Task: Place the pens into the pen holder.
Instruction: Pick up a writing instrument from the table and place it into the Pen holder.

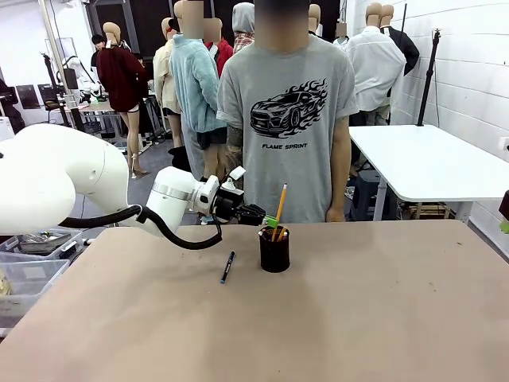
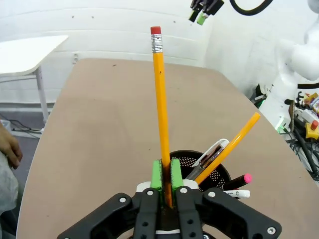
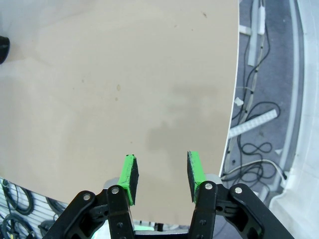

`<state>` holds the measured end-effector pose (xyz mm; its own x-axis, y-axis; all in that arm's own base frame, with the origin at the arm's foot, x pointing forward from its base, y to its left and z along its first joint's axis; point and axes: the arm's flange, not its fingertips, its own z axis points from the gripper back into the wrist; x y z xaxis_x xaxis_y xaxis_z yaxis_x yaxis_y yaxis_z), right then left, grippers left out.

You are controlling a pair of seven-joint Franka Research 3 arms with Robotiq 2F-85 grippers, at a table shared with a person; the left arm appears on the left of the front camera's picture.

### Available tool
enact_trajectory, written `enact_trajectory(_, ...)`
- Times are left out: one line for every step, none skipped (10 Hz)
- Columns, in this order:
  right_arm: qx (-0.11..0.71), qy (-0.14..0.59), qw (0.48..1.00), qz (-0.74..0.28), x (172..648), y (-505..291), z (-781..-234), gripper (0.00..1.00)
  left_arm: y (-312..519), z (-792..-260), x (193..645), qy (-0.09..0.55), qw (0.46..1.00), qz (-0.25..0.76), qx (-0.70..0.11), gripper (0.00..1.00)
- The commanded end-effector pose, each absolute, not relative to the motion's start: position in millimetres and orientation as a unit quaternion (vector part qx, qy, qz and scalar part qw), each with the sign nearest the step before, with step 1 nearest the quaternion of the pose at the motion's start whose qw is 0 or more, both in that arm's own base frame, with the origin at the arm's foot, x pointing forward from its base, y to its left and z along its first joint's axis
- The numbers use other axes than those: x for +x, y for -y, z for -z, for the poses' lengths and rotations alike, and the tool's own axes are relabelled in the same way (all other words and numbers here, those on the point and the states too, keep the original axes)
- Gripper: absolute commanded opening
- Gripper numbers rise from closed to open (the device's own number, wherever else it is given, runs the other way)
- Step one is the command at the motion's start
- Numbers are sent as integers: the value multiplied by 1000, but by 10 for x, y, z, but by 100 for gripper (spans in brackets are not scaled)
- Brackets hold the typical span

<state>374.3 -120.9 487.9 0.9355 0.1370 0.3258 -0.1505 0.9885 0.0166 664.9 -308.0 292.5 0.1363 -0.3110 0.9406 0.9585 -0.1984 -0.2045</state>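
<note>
Gripping a yellow pencil [image 2: 160, 99] low on its shaft, the L gripper [image 2: 166, 172] has its jaws clamped on it, eraser end up, lower end at the mouth of the black mesh pen holder [image 1: 274, 253]. Holder stands near the table's [image 1: 358, 318] far edge, approx. mid-width, w/ another orange pencil [image 2: 229, 147] and a whitish pen [image 2: 209, 155] leaning inside. A black-and-blue pen [image 1: 227, 267] lies flat just left of it. R gripper [image 3: 162, 172] hangs near the table's right edge, jaws apart, nothing between.
</note>
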Motion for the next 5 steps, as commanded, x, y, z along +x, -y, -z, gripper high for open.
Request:
enact_trajectory(7,159,985,-65,3751,1194,-4874,52,2961,-3031,6504,324,547,588,-500,40)
enact_trajectory(7,159,985,-65,3751,1194,-4874,52,2883,-3106,6475,335,552,583,-493,50)
enact_trajectory(7,159,985,-65,3751,1194,-4874,52,2799,-3186,6433,346,556,579,-486,50)
enact_trajectory(7,159,985,-65,3751,1194,-4874,52,2718,-3276,6384,349,565,576,-476,50)
enact_trajectory(7,159,985,-65,3751,1194,-4874,52,2620,-3436,6326,338,586,574,-462,50)
